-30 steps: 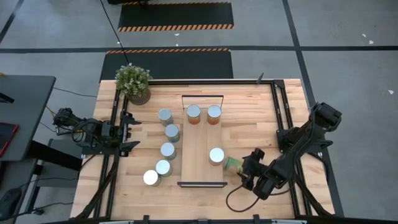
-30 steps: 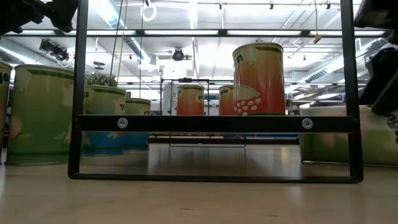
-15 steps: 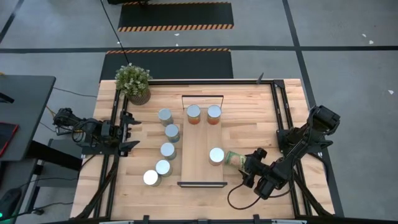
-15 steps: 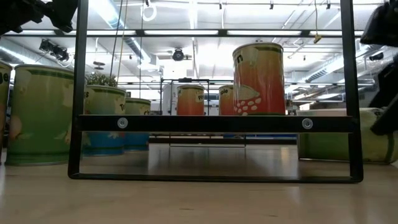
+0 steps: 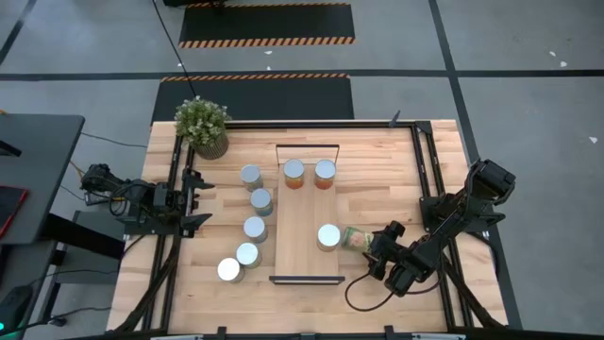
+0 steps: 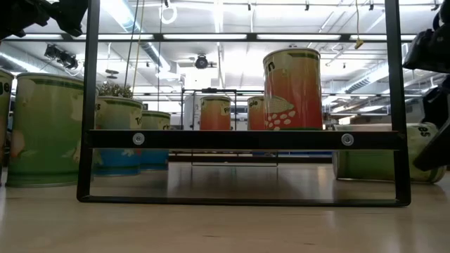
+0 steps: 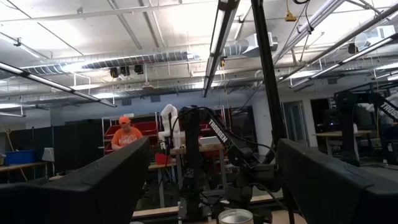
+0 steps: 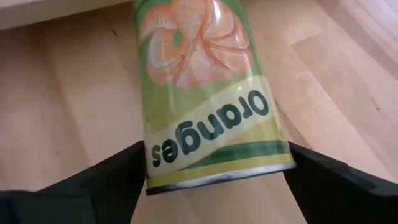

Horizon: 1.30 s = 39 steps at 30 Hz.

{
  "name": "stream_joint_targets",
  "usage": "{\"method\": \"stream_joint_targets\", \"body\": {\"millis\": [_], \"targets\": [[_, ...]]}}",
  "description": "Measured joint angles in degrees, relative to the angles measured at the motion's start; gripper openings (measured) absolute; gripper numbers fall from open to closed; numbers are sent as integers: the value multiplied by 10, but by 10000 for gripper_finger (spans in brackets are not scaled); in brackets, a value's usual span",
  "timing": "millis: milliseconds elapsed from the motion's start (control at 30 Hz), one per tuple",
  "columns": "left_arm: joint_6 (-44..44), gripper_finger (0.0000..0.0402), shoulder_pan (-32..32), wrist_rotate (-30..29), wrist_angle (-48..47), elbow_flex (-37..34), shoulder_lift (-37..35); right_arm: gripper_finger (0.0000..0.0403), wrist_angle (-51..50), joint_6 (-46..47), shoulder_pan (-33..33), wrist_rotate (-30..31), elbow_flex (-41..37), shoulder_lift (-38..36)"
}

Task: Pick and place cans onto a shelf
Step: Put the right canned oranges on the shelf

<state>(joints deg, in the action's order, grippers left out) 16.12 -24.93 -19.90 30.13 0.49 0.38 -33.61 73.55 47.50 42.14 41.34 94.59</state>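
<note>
Can (image 8: 208, 93) on its side, far end cut off | right hand (image 8: 211, 177) spread around it | left hand (image 7: 208, 180) spread

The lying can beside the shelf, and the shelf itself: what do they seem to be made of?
The lying can looks like metal under a glossy printed paper label reading "Oranges"; its rim shines silver. The shelf looks like pale, matte wood with visible grain, with thin black bars at its ends, probably painted metal.

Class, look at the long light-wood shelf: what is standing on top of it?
Three upright cans stand on the shelf: two at its far end and one nearer. The table beneath the board is bare.
</note>
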Motion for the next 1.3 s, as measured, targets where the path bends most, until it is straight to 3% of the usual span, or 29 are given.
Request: {"method": "stream_joint_targets", "body": {"millis": [167, 333, 767, 933, 1100, 1300], "targets": [[0, 357, 0, 0, 0, 0, 0, 335, -1, -10, 0, 2, 0, 0], [0, 357, 0, 0, 0, 0, 0, 332, -21, -24, -4, -20, 3, -17], [2, 357, 0, 0, 0, 0, 0, 339, -368, -62, -81, -93, 161, -162], [2, 357, 0, 0, 0, 0, 0, 341, -405, -185, -164, -96, 254, -183], [1, 357, 0, 0, 0, 0, 0, 339, -399, -351, -272, -127, 352, -138], [0, 357, 0, 0, -7, 0, 0, 340, -413, -492, -373, -255, 459, -34]]}}
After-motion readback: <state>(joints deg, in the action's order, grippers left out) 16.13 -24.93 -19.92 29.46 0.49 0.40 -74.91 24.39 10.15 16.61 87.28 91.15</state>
